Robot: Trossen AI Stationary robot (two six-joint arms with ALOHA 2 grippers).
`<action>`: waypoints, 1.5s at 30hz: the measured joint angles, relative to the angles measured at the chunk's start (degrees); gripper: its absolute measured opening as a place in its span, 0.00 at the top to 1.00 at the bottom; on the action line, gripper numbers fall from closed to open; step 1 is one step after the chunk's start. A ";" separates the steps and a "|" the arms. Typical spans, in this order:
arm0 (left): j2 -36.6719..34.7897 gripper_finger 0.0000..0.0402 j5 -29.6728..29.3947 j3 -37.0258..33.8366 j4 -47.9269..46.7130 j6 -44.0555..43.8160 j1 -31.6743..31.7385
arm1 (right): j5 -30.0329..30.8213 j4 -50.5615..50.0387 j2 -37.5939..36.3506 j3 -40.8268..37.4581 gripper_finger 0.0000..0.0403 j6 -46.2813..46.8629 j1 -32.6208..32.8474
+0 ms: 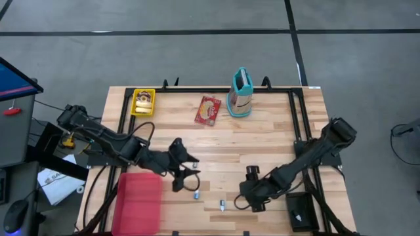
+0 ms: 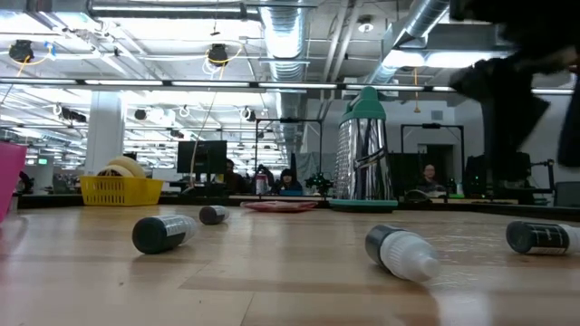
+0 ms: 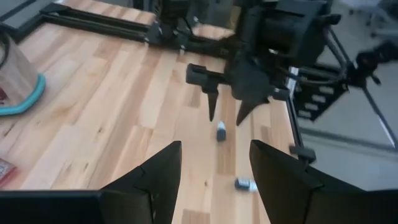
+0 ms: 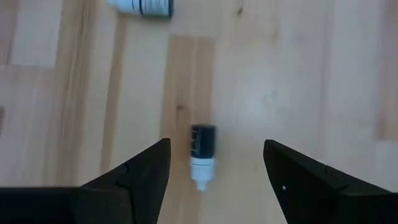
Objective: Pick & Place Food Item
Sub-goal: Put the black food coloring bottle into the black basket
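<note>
No label here can be read: the small bottles show dark bands with pale print too fine to make out, and the red packet at the far side of the table carries a printed picture but no legible words.

Your right gripper hangs over the near middle of the table with its fingers spread wide and holding nothing. Its wrist view shows a small bottle lying flat between the finger tips, white nozzle toward the camera, dark body away, and a second bottle farther off. From above, those are the bottle hidden under the gripper and the one just beside it.

Your left gripper sits left of centre, fingers apart and empty. Its wrist view looks across at the right arm's fingers pointing down at the table, one bottle just beyond them.

The low view shows a fourth bottle at the right edge, along with people seated in the room behind. The high view shows the red tray by the left arm. The yellow basket and the teal-topped grater stand along the far edge.
</note>
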 joint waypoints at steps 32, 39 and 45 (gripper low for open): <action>0.00 0.54 -0.07 0.01 -0.86 1.33 -1.93 | -4.09 0.81 7.02 -0.14 0.75 7.51 -0.28; 0.00 0.54 -0.06 0.01 -0.85 1.32 -1.93 | -4.13 0.69 7.02 -0.14 0.77 7.53 -0.28; 0.00 0.54 -0.08 0.01 -0.85 1.32 -1.93 | -4.52 0.60 6.98 -0.14 0.81 9.35 -0.28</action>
